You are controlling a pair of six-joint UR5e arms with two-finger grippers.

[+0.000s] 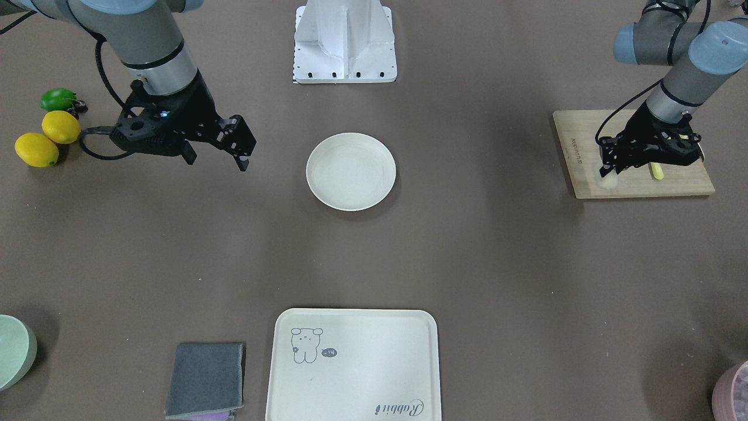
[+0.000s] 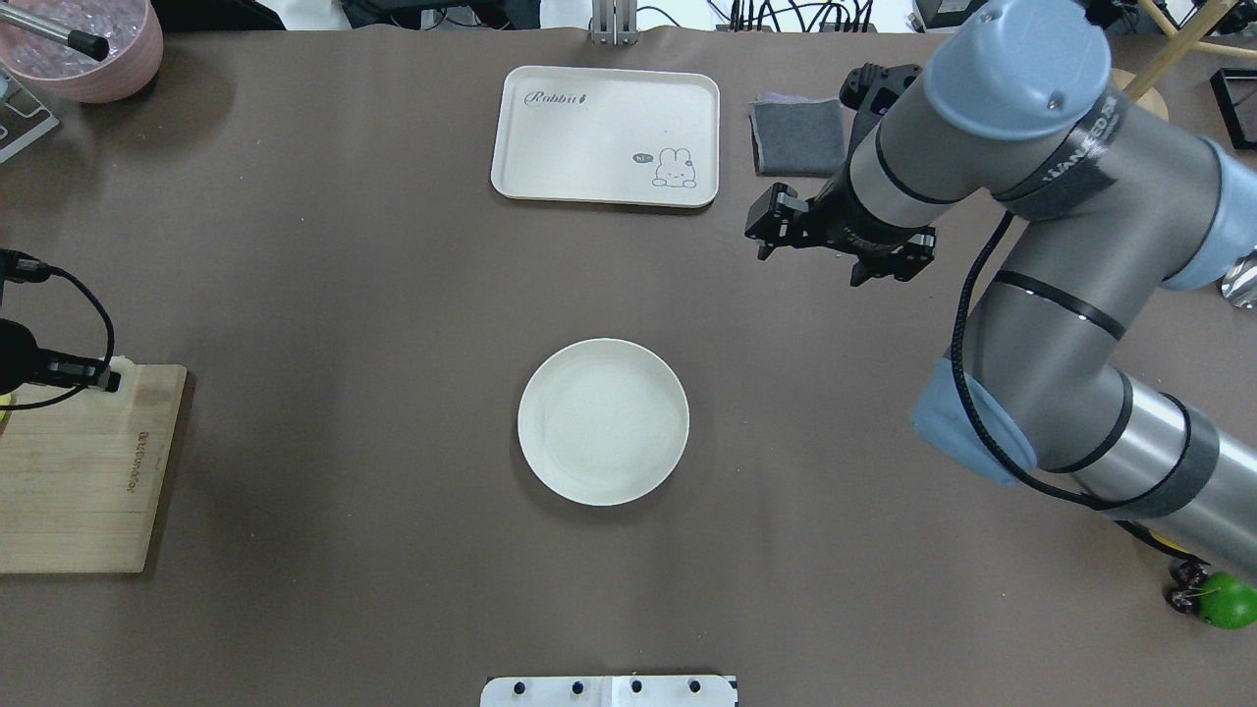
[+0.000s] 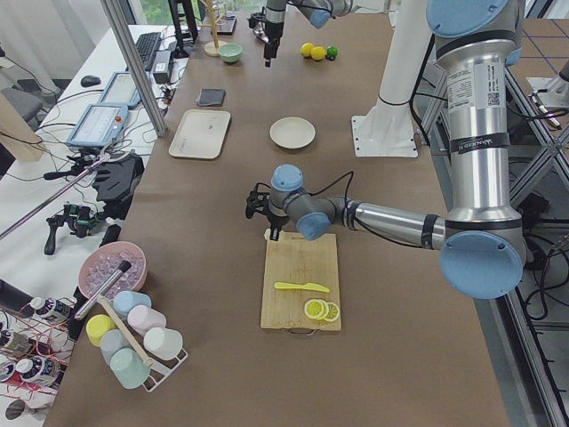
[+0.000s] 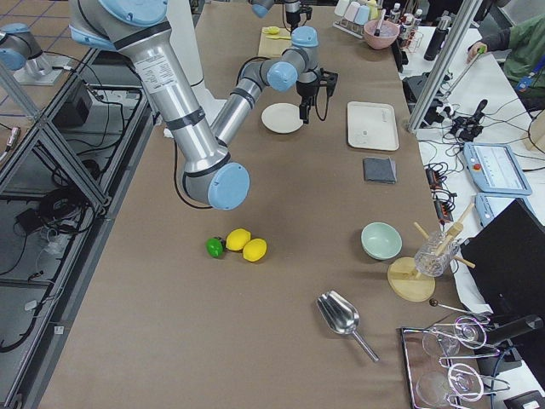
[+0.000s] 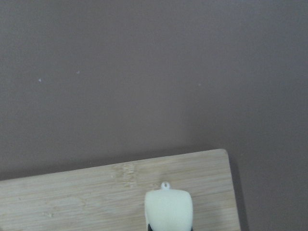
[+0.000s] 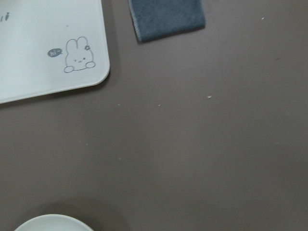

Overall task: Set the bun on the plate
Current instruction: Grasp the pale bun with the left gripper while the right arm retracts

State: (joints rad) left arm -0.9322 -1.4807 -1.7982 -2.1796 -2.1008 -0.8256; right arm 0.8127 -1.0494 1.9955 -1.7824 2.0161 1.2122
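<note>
The left gripper [image 1: 608,171] is clamped on the bun [image 5: 168,209] (only dark finger tips show beside it) at a corner of the wooden cutting board [image 1: 634,186]. The plate [image 1: 350,171] lies well apart, mid-table. The right gripper [image 1: 216,156] hangs near it, jaws apart.

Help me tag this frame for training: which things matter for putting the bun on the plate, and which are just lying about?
In play: bun, plate, left gripper, cutting board.
Lying about: tray, grey cloth, lemons, lime, green bowl.
</note>
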